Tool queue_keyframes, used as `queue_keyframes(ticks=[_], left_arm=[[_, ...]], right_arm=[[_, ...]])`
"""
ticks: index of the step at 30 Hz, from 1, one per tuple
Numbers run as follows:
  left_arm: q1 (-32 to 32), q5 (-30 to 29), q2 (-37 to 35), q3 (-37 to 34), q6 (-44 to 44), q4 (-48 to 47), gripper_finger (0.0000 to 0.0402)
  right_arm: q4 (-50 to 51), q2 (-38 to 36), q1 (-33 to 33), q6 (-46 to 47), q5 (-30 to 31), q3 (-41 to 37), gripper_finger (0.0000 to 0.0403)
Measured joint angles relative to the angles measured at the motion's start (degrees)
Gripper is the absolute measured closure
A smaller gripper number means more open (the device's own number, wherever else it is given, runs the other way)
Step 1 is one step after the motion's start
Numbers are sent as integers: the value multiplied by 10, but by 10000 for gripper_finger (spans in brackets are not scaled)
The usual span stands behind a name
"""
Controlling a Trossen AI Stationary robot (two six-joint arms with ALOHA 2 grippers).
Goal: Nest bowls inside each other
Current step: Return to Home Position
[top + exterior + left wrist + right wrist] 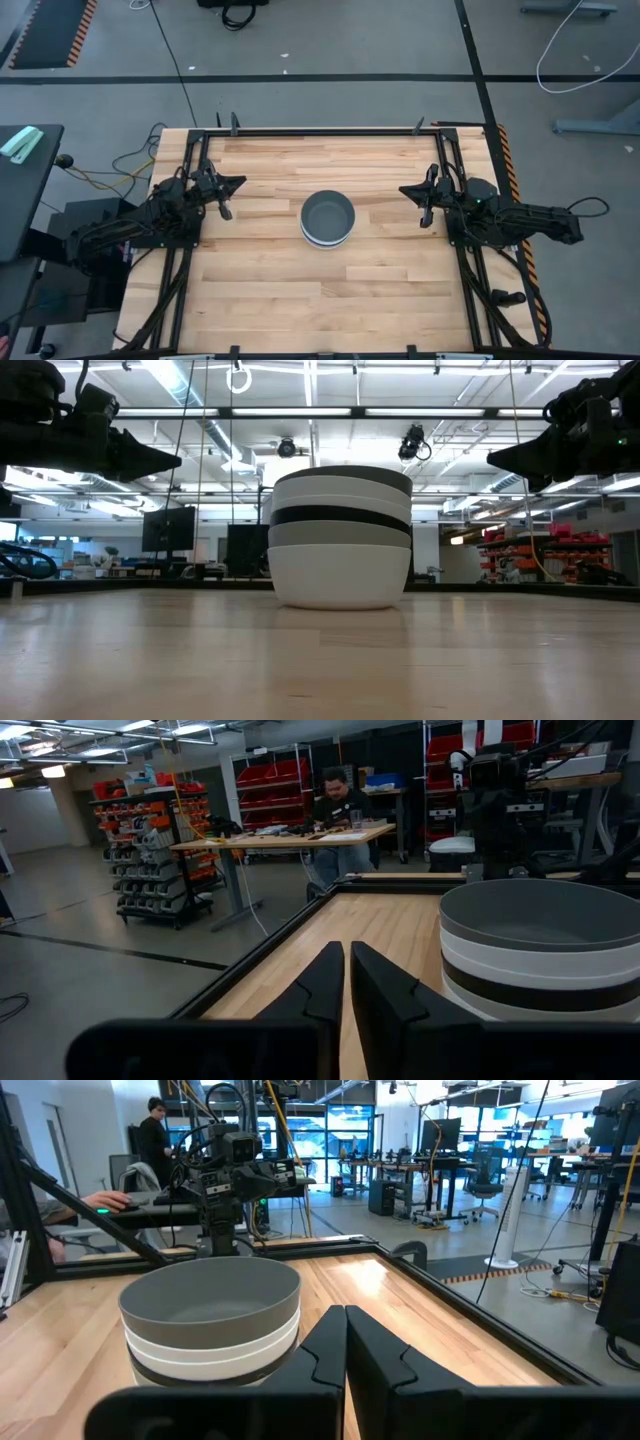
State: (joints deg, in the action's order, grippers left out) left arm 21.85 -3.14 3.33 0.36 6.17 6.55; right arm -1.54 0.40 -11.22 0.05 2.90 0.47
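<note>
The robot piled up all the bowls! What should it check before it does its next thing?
1. All bowls in one stack, none loose on the table: ok.
2. Stack sits level, not leaning, in the low view: ok.
3. Top grey bowl has nothing inside: ok.
4. Left gripper shut, empty, apart from the stack: ok.
5. Right gripper shut, empty, apart from the stack: ok.
6. Every bowl pushed fully down into the one below: cannot tell.
</note>
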Motion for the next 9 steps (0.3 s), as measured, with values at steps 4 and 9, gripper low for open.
queue_keyframes(ticks=[4,9], left_arm=[[0,0,0,0,0,0,365],[0,0,0,0,0,0,361]], right_arm=[[0,0,0,0,0,0,391],[0,0,0,0,0,0,391]])
